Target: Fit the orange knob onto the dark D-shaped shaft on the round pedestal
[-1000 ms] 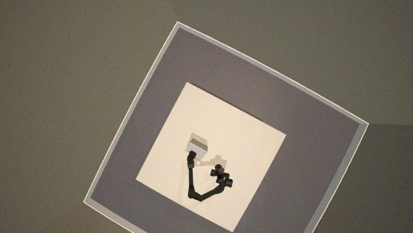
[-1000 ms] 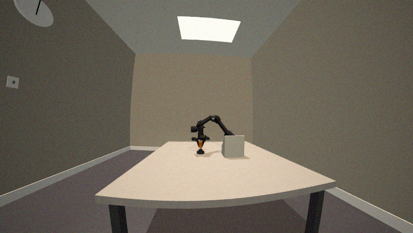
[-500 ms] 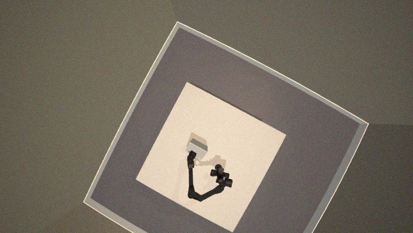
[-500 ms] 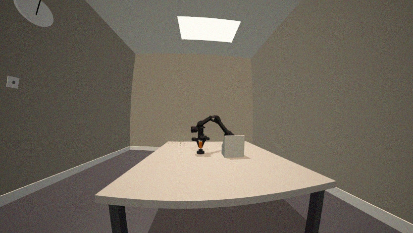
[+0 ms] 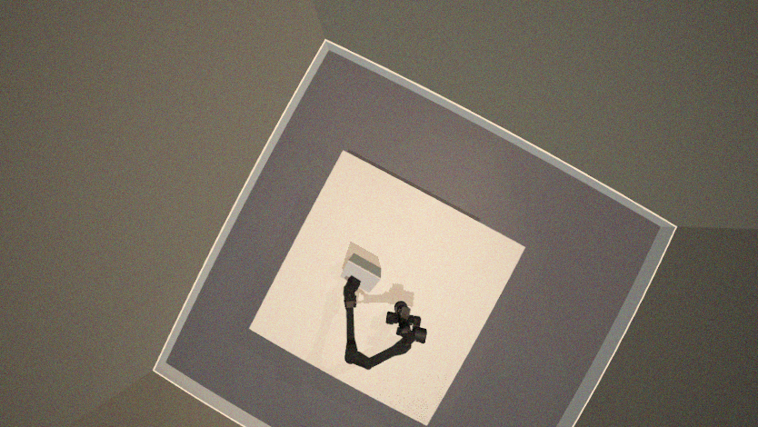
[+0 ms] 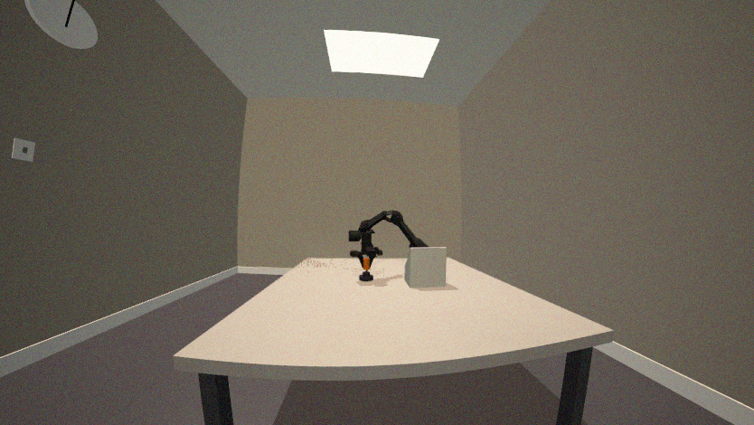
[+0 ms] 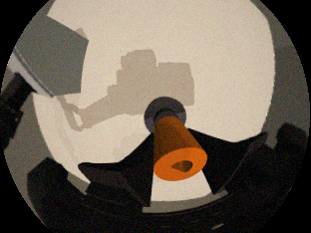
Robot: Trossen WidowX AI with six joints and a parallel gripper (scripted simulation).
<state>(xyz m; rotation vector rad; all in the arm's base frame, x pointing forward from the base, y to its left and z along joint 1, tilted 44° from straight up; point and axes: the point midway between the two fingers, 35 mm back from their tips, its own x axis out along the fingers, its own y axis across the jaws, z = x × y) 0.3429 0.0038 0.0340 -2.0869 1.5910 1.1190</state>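
Note:
The orange knob is upright between the fingers of my gripper, which is shut on it. In the wrist view its end face shows a hole with a flat side. The round dark pedestal stands on the table below the knob. The knob's lower end is above the pedestal's base, at or close over the dark shaft; whether they touch cannot be told. The shaft's flat side is hidden. In the top view the arm hides the knob.
A grey-white box stands on the pale table, beside the arm's base and to the right of the pedestal in the exterior view. The arm's shadow falls between box and pedestal.

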